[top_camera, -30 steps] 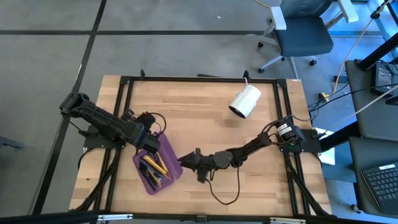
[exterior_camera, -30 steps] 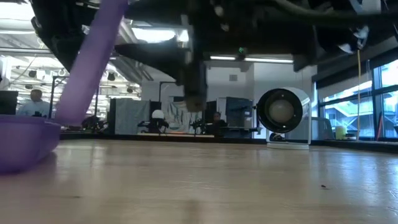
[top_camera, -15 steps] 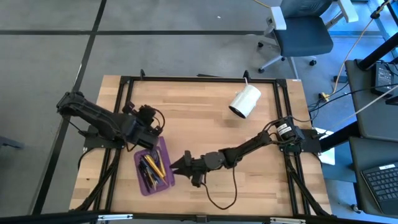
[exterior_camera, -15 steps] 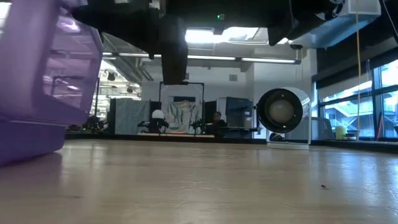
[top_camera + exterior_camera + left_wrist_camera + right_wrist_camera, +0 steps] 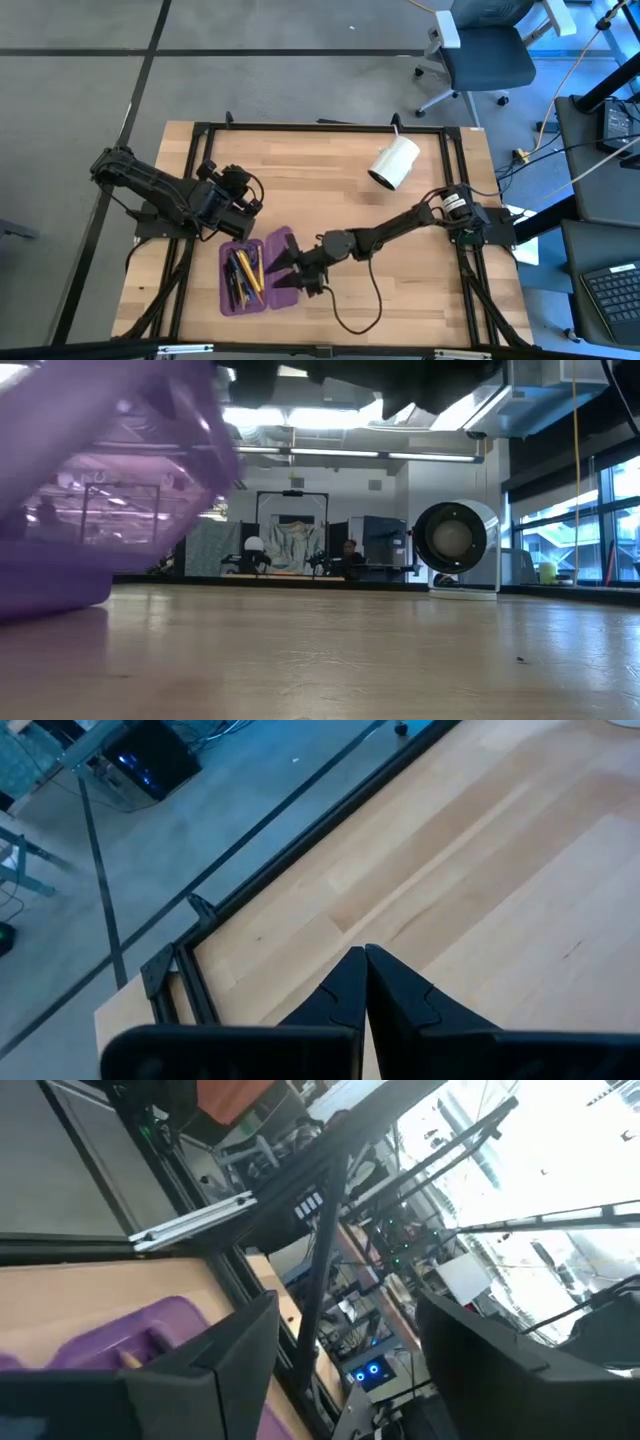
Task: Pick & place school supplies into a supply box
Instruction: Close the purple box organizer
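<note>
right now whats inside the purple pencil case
The translucent purple plastic pencil case holds several thin pens and pencils, yellow, orange and dark ones lying lengthwise. Its raised lid is swung open to the right, with the right end effector over it, so the inside is in view.

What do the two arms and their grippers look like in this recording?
Both arms are black and jointed. The left gripper has two dark, tapered, flat-sided fingers. The right gripper has broader dark fingers. A thin black cable loops under the right arm, which carries a small white label near its base.
</note>
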`<state>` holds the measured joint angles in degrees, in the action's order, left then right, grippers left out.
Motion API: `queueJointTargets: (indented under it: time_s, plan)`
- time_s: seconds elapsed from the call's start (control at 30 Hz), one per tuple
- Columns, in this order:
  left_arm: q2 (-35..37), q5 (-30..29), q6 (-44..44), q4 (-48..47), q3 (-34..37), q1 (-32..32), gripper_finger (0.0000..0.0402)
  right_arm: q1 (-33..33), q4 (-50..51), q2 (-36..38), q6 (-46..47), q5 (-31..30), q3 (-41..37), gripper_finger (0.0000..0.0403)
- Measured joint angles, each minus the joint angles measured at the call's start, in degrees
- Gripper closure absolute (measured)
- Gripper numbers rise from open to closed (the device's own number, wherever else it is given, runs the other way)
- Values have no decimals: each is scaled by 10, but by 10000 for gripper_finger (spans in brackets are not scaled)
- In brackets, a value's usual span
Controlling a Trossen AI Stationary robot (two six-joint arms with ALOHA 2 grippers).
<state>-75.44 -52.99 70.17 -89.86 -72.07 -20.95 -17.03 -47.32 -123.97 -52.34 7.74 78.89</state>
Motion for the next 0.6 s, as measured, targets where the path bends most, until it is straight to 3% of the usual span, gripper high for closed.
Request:
queueJointTargets:
  time_s: [0.27, 0.47, 0.53, 0.6]
  plan:
    - [0, 4, -2, 0, 0, -4, 399, 22, 2, -24, 12, -42, 0, 161]
    - [0, -8, -9, 2, 0, -15, 399, 18, -40, -21, 30, -32, 0, 161]
    - [0, 33, -20, 3, 0, -22, 399, 18, -20, -20, 54, -81, 0, 161]
    - [-1, 116, -28, 3, 0, -32, 399, 18, 11, -16, 80, -129, -7, 161]
